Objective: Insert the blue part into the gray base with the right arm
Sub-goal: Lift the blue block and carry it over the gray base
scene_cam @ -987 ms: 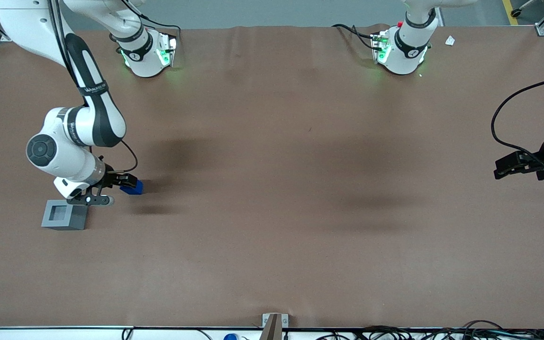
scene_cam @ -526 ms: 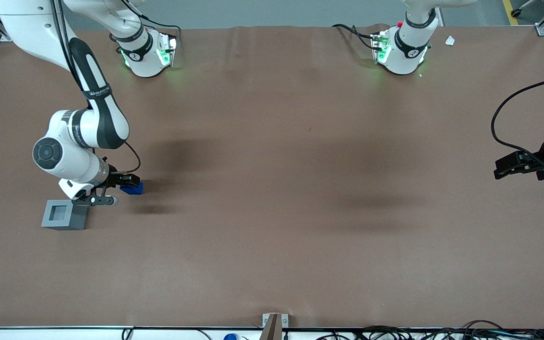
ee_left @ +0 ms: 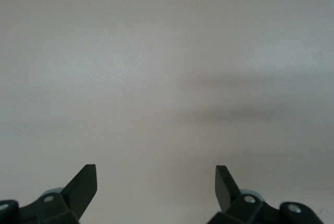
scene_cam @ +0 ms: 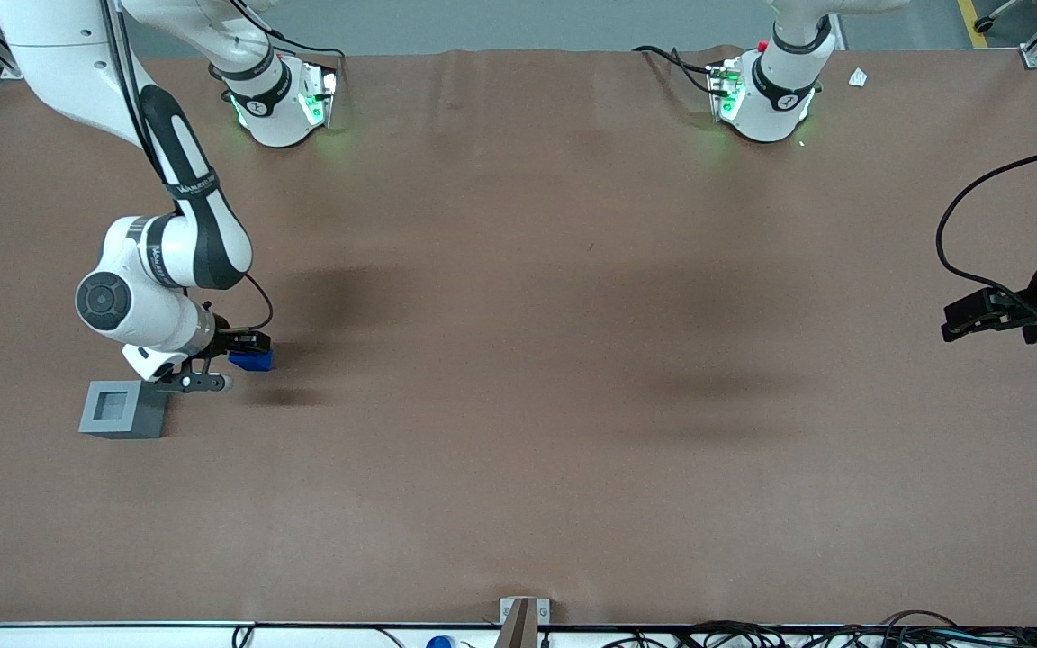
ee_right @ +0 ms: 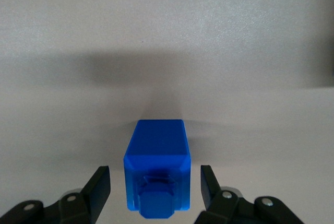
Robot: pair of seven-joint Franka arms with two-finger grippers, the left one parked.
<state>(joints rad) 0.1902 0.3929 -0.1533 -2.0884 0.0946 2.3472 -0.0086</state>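
change: we watch the right arm (scene_cam: 167, 270) creep in over the last second | gripper (ee_right: 155, 183): spread around the blue part (ee_right: 157, 167); not pinching | blue part: on the bench near the gray base (scene_cam: 122, 409); grasp's next, we reckon

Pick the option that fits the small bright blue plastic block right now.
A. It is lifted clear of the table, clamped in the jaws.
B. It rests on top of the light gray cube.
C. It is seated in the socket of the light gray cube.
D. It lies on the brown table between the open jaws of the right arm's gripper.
D. The right wrist view shows the small bright blue plastic block on the brown table, with a gap on each side to the open jaws of the right arm's gripper; the light gray cube stands apart, its socket empty.
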